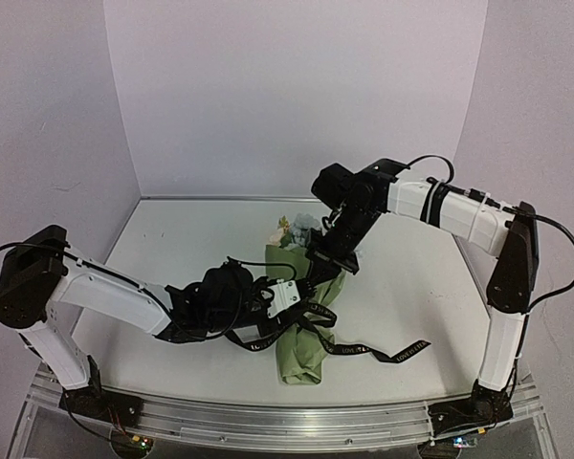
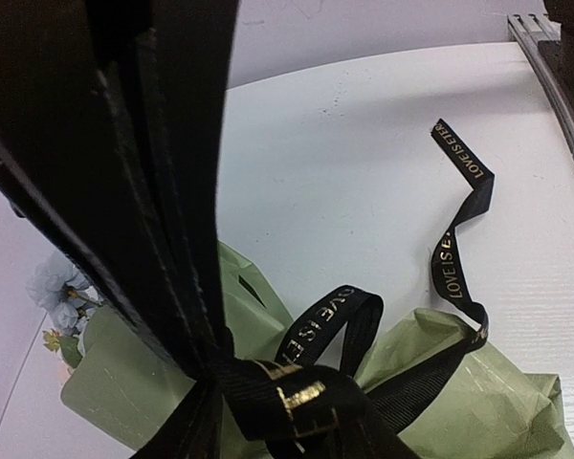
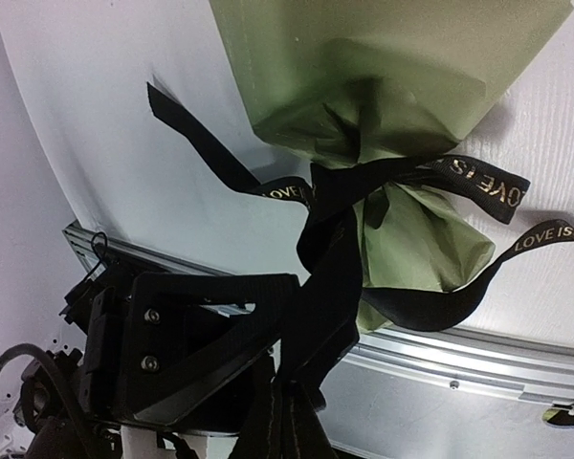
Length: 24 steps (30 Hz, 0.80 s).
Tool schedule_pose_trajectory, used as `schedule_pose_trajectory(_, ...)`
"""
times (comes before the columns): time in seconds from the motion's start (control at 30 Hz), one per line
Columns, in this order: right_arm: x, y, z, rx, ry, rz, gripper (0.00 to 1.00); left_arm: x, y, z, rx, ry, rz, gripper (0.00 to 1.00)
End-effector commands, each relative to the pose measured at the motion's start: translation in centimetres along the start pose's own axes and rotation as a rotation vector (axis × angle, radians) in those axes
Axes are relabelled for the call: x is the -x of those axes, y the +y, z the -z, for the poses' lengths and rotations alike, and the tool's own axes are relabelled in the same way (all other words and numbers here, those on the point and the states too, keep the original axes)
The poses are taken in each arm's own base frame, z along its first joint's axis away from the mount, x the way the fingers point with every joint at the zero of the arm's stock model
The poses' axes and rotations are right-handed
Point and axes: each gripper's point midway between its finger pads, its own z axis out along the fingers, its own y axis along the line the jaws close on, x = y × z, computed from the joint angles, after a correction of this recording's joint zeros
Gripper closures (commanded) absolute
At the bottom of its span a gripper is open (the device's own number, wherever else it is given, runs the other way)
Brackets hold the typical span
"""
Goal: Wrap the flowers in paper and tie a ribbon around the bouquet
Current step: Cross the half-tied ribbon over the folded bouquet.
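The flowers (image 1: pixel 292 229) already sit inside the olive paper (image 1: pixel 301 363) cone, their blooms poking out of its far end. The bouquet (image 3: pixel 402 67) lies mid-table (image 1: pixel 172 249). The black ribbon (image 1: pixel 383 352) is crossed into a knot at its waist, though I judge the bow unfinished. The right gripper (image 1: pixel 327 256) is clamped on one strand. Another strand runs up to the left gripper (image 1: pixel 289 295), whose jaws I cannot make out.
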Motion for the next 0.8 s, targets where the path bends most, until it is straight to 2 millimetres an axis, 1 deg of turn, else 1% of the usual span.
schedule_pose_trajectory(0.0,-0.7,-0.2,0.0,-0.012,0.013,-0.040,1.00,3.6,2.0,0.1,0.070,-0.099,0.023,0.64)
schedule_pose_trajectory(0.17,-0.6,-0.5,-0.4,-0.021,0.018,-0.048,1.00,3.6,1.7,0.3,0.057,-0.097,0.015,0.69)
schedule_pose_trajectory(0.3,-0.6,-0.5,-0.5,-0.023,0.022,-0.045,1.00,3.5,1.6,0.5,0.052,-0.099,0.008,0.78)
schedule_pose_trajectory(0.37,-0.7,-0.6,-0.5,-0.027,0.022,-0.035,0.96,3.6,1.7,0.6,0.054,-0.103,0.011,0.82)
schedule_pose_trajectory(0.4,-0.7,-0.8,-0.4,-0.031,0.018,-0.024,0.93,3.7,1.7,0.6,0.055,-0.104,0.014,0.84)
schedule_pose_trajectory(0.5,-0.9,-1.7,0.2,-0.052,-0.014,0.050,0.80,3.3,1.7,0.7,0.060,-0.098,0.029,0.95)
schedule_pose_trajectory(0.57,-1.1,-2.5,0.9,-0.069,-0.043,0.119,0.70,2.9,1.8,0.8,0.069,-0.099,0.053,0.99)
schedule_pose_trajectory(0.6,-1.2,-3.0,1.3,-0.082,-0.062,0.161,0.65,2.7,1.8,0.9,0.076,-0.100,0.066,1.00)
schedule_pose_trajectory(0.67,-1.5,-3.6,2.4,-0.091,-0.103,0.247,0.59,2.4,2.0,1.2,0.088,-0.108,0.103,1.00)
schedule_pose_trajectory(0.77,-1.3,-5.3,3.3,-0.119,-0.189,0.354,0.49,1.9,2.2,1.3,0.099,-0.105,0.158,1.00)
